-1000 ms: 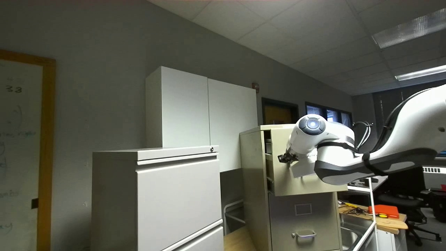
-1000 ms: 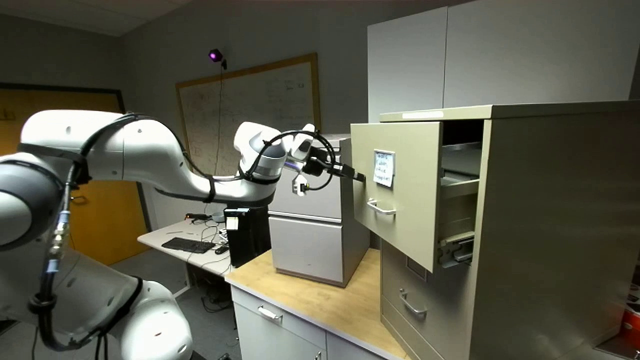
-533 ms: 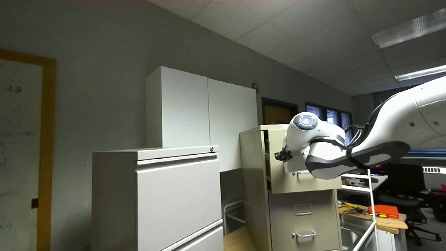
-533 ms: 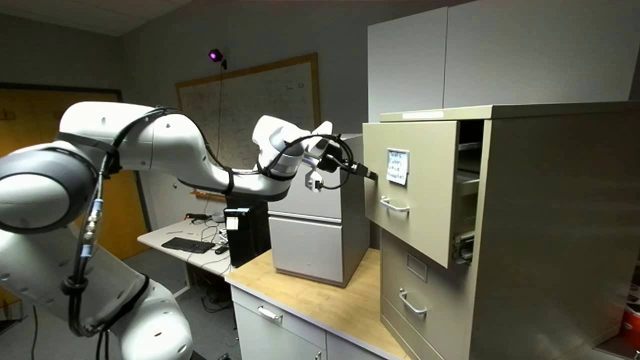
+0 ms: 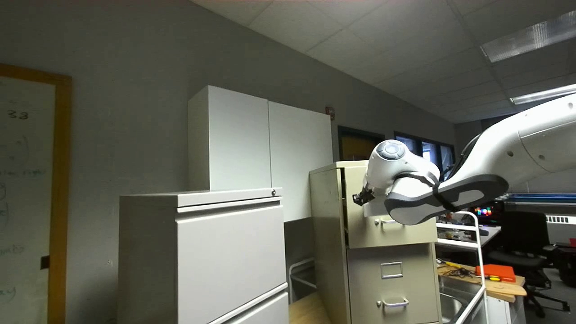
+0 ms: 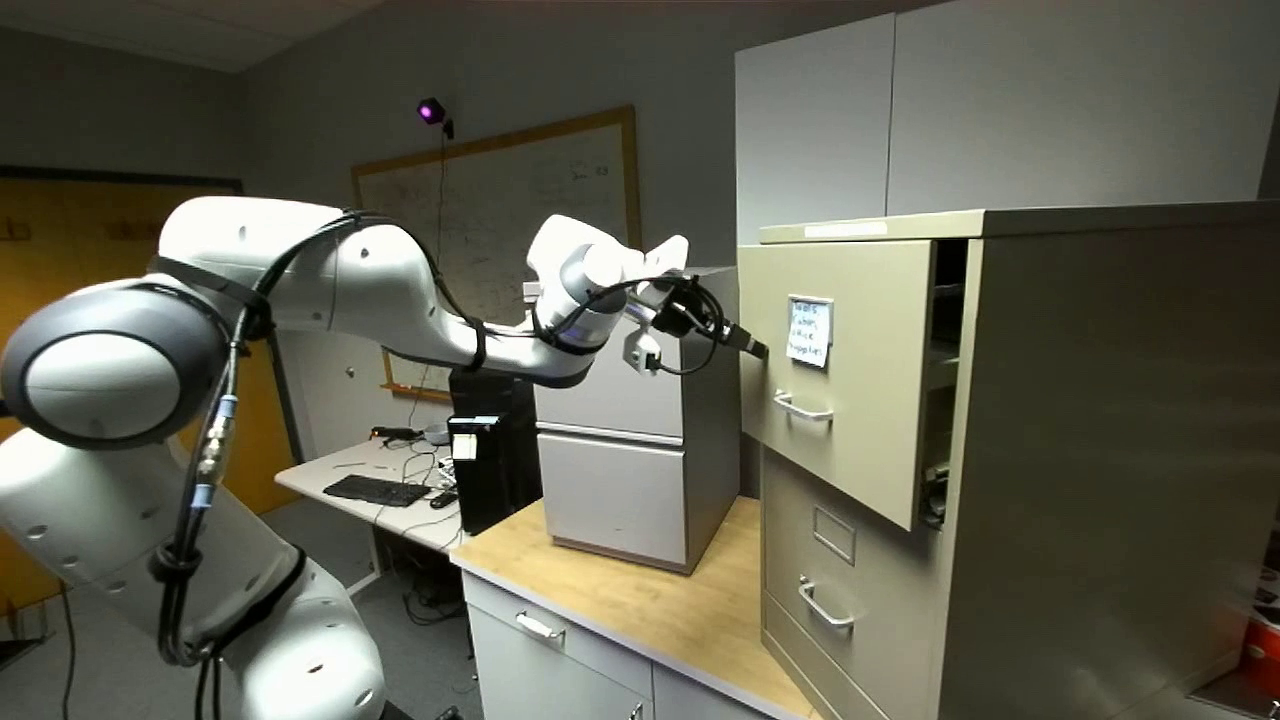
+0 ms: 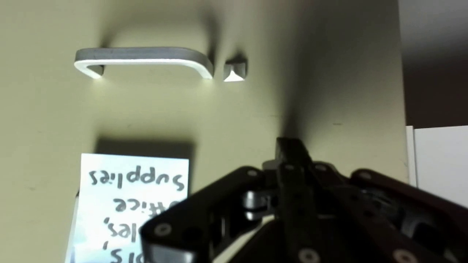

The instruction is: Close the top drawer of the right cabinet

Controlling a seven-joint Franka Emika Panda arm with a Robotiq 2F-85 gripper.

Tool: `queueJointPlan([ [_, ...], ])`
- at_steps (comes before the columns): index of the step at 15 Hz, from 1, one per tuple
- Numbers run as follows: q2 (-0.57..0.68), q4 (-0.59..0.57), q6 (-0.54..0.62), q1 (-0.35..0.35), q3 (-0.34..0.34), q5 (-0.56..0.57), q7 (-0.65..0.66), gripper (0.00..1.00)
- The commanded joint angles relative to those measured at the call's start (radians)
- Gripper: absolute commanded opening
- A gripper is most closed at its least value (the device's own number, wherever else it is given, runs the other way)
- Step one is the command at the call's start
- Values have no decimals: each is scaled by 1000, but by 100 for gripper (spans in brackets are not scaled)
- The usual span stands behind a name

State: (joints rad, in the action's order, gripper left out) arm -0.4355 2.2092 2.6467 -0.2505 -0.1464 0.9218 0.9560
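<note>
Exterior view, right of centre: the jaws, pressed together, are pushing the top drawer (image 6: 858,385) inward; its gap is narrowing, closure apparently nearing.

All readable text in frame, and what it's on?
"Supplies": note on the top drawer, upside down in wrist view.
"Office": same note, first letter unclear.
"les," and "ols,": same note, line starts hidden.
"33" or "38": whiteboard; other writing too faint.
White strip atop right cabinet: nothing legible.

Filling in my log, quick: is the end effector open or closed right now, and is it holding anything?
End effector: closed, holding nothing that shows; its tip is at the front of the top drawer.
</note>
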Motion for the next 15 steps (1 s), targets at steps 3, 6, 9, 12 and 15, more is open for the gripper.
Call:
queueJointPlan([
  [3,213,-179,51,-10,-11,-140,-110,0],
  [6,254,-226,37,-17,-5,-212,-166,0],
  [9,287,-267,17,-21,-1,-279,-223,0],
  [12,318,-305,-13,-17,-1,-363,-280,0],
  [15,320,-323,-51,-21,5,-417,-327,0],
])
